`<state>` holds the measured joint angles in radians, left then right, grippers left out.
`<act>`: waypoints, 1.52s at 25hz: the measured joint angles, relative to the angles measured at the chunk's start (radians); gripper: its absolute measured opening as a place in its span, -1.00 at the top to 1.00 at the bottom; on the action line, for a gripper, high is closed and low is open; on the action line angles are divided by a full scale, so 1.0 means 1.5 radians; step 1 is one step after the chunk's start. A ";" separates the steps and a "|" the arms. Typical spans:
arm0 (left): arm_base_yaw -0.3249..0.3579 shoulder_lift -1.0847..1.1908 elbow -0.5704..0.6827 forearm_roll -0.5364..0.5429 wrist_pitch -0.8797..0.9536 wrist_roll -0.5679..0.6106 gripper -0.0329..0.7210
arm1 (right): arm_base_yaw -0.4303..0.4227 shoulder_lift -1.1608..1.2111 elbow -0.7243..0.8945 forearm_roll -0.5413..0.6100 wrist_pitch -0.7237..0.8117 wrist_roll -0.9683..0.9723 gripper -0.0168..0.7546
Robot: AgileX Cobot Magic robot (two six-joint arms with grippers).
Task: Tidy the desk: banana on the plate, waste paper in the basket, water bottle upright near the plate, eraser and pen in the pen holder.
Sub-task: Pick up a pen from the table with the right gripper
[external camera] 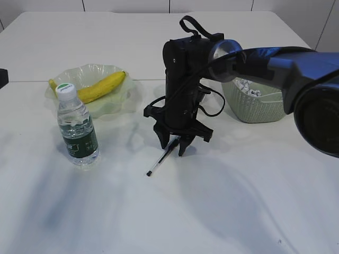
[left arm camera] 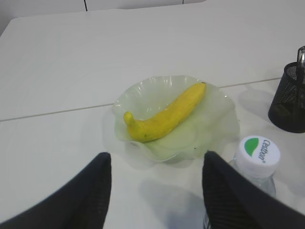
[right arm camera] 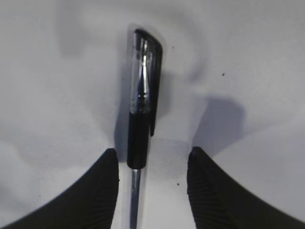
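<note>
The pen lies flat on the bench, its capped end between the spread fingers of the right pincer, which stands low over it. In the right wrist view the pen sits nearer the left finger than the right one, with a gap on both sides, so it is straddled, not yet pinched. This looks like the pen step just before the grasp.

Done, as far as can be seen: the banana lies in the plate, and the bottle stands upright just in front of the plate. White crumpled paper shows inside the basket behind the right arm, so that part seems done too.

Left: the pen must go into the holder, seen at the right edge of the left wrist view, beside the plate. Something thin stands up from the holder's rim; what it is cannot be told. The eraser is nowhere in view, so its state is unknown.

The left pincer hangs spread and empty before the plate and bottle.
</note>
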<state>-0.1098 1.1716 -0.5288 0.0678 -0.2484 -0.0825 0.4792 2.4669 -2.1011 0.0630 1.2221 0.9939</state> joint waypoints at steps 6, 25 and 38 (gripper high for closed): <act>0.000 0.000 0.000 0.000 0.000 0.000 -0.24 | 0.000 0.005 0.000 0.004 0.000 0.000 0.05; 0.000 0.000 0.000 0.000 0.000 0.000 -0.24 | 0.000 0.005 0.000 0.004 0.000 0.002 0.05; 0.000 0.000 0.000 0.000 0.004 0.000 -0.24 | 0.000 0.005 0.000 0.005 0.000 0.002 0.05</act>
<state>-0.1098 1.1716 -0.5288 0.0678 -0.2425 -0.0825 0.4792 2.4739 -2.1011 0.0701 1.2221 0.9970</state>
